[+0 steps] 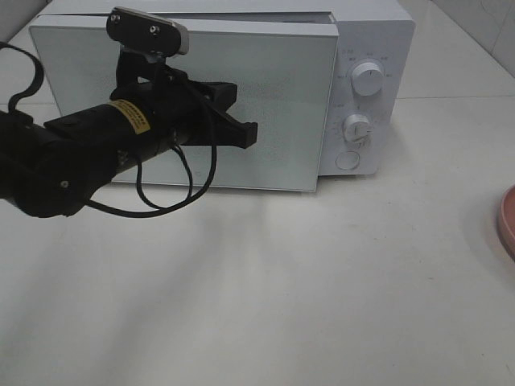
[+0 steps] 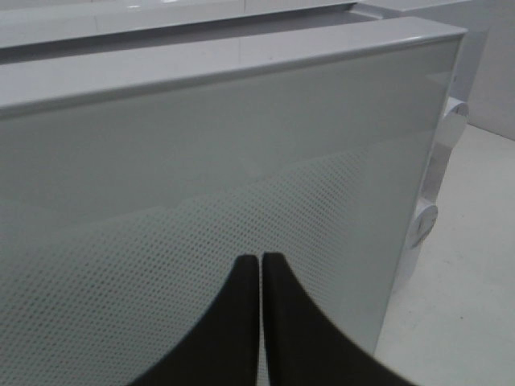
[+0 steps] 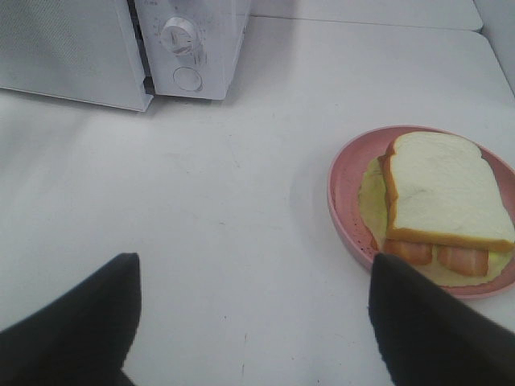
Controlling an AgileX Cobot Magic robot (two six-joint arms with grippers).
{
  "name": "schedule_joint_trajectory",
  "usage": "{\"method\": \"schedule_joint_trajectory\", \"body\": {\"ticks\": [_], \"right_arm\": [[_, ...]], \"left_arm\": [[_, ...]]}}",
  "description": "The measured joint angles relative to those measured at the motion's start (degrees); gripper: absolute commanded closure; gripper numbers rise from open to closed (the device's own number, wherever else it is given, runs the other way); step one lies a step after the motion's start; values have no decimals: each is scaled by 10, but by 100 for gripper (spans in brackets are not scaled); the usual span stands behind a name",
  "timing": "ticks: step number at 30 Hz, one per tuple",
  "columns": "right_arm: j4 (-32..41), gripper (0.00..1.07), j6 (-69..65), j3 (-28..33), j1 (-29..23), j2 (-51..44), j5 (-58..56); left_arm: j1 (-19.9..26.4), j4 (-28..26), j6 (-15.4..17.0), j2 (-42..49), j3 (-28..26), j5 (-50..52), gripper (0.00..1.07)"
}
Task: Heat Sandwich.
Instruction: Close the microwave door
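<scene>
Handling: sandwich judged light, soft, loosely stacked; best taken by the pink plate rim.
Appearance: white bread, tan crust, orange-red slices, pale filling.
Location: on plate, right of right wrist frame, on bench.
Left fingers: closed, empty, before microwave door.
Right fingers: spread wide, empty.

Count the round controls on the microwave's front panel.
3, stacked on the panel right of the door: an upper knob, a lower knob, and a round button below. None seem hidden.
</scene>
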State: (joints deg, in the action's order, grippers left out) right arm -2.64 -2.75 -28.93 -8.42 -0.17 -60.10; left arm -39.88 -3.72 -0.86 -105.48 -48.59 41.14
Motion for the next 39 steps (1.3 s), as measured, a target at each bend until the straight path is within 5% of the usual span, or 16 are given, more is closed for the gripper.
{"method": "schedule_joint_trajectory", "body": {"ticks": [18, 39], "right_arm": [[0, 31, 0, 0, 0, 0, 0], [0, 31, 0, 0, 0, 0, 0]], "left_arm": [[-16, -5, 0, -72, -139, -69, 106], [-19, 9, 0, -104, -191, -94, 106]]}}
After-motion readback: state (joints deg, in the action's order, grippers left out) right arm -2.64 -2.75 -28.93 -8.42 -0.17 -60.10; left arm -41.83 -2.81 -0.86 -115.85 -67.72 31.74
